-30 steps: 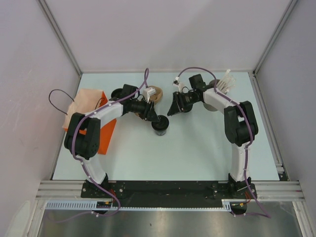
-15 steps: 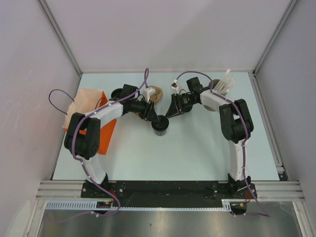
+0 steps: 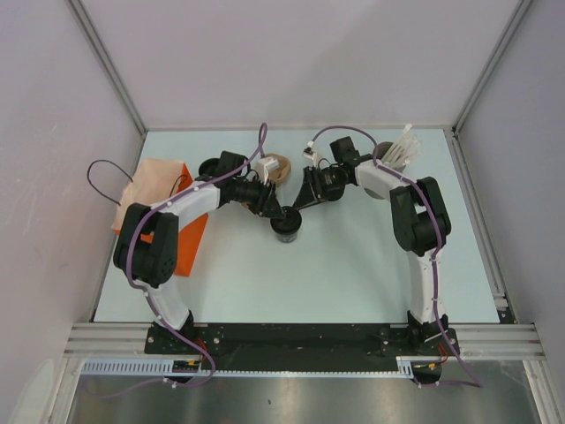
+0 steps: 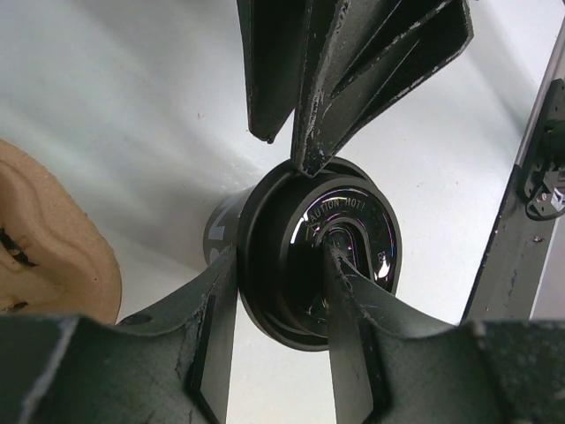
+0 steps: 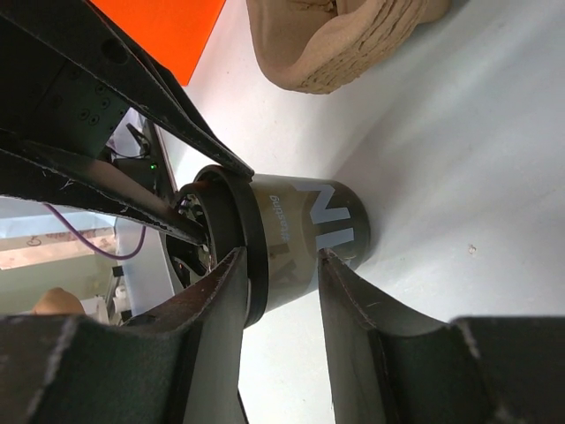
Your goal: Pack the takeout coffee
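Note:
The takeout coffee (image 3: 287,229), a small black cup with a black lid, stands upright on the table's middle. My left gripper (image 3: 277,215) comes at it from the left. In the left wrist view (image 4: 278,256) one finger lies against the outside of the lid (image 4: 349,234) and the other across its top, pinching the rim. My right gripper (image 3: 297,209) reaches in from the right. In the right wrist view (image 5: 281,256) it is partly closed, with its fingertips by the lid's rim. The orange paper bag (image 3: 159,208) lies at the left edge.
The brown pulp cup carrier (image 3: 274,166) sits just behind the cup and shows in the right wrist view (image 5: 344,35). The grey-brown cylinder of white sticks (image 3: 399,157) stands at the back right. A black cable loops beside the bag.
My right gripper has moved left and down until its fingers are by the lid's rim. The left gripper and the cup have stayed put.

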Controlling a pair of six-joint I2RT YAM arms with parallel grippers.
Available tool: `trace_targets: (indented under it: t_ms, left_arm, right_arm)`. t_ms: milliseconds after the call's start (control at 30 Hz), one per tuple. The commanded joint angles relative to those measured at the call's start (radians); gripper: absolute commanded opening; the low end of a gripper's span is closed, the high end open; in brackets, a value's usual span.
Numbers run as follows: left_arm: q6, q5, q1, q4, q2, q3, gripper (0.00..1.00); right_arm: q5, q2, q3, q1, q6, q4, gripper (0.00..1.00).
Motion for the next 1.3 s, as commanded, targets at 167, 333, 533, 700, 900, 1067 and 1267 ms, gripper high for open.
trace_targets:
  t_ms: [167, 333, 533, 700, 900, 1067, 1267]
  left_arm:
    - [0.123, -0.191, -0.028, -0.064, -0.023, -0.072, 0.3]
    - [0.137, -0.218, -0.03, -0.07, -0.037, -0.08, 0.3]
    - [0.149, -0.236, -0.031, -0.07, -0.054, -0.095, 0.3]
    - [0.152, -0.244, -0.033, -0.064, -0.06, -0.101, 0.3]
    - [0.143, -0.23, -0.034, -0.064, -0.059, -0.089, 0.3]
    - [0.138, -0.225, -0.034, -0.068, -0.059, -0.081, 0.3]
    - [0.138, -0.219, -0.034, -0.072, -0.06, -0.077, 0.31]
  right_arm:
    - [0.287, 0.023, -0.106, 0.067, -0.152, -0.076, 0.41]
    - [0.408, 0.014, -0.134, 0.11, -0.193, -0.076, 0.41]
    - [0.546, 0.026, -0.154, 0.147, -0.22, -0.073, 0.41]
    - [0.579, 0.034, -0.168, 0.156, -0.236, -0.079, 0.41]
    - [0.501, -0.08, -0.139, 0.147, -0.24, -0.042, 0.45]
    - [0.39, -0.124, -0.018, 0.129, -0.234, -0.093, 0.5]
    - [0.292, -0.138, 0.105, 0.095, -0.203, -0.133, 0.59]
